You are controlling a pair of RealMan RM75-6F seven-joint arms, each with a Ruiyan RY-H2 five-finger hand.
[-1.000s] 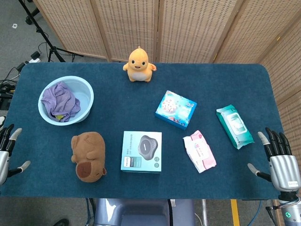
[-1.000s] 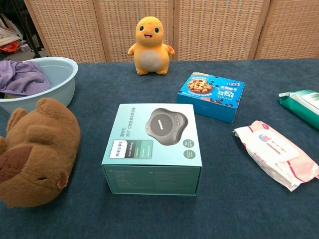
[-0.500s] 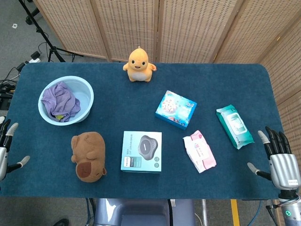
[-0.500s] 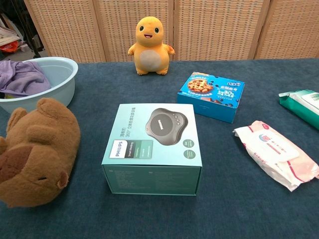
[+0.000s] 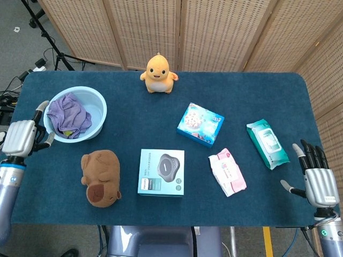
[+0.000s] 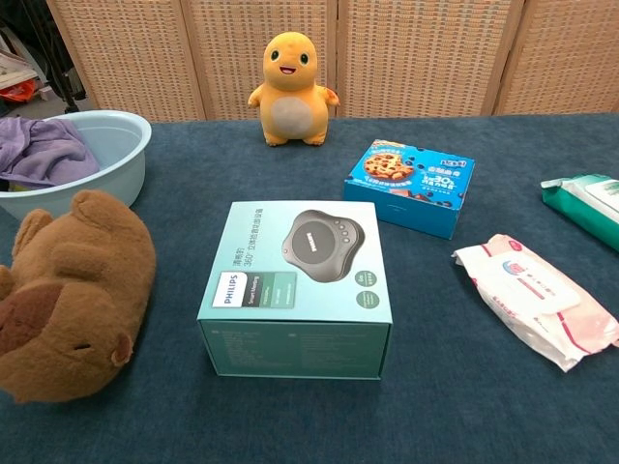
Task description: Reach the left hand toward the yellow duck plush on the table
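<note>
The yellow duck plush (image 5: 158,74) stands upright at the far middle of the blue table (image 5: 134,123), facing me; the chest view shows the duck plush (image 6: 290,89) at the back too. My left hand (image 5: 21,138) hovers at the table's left edge, just left of the light blue basin (image 5: 102,110), far from the duck. It holds nothing and its fingers are apart. My right hand (image 5: 316,179) is open at the front right corner, fingers pointing away from me. Neither hand shows in the chest view.
The basin holds a purple cloth (image 5: 67,115). A brown plush (image 5: 101,176) lies in front of it, beside a teal boxed speaker (image 5: 162,172). A blue cookie box (image 5: 200,123), a pink wipes pack (image 5: 227,171) and a green wipes pack (image 5: 267,143) lie to the right.
My left hand has risen and moved forward and inward from the front left edge to beside the basin. The right hand shifted slightly. Nothing on the table moved.
</note>
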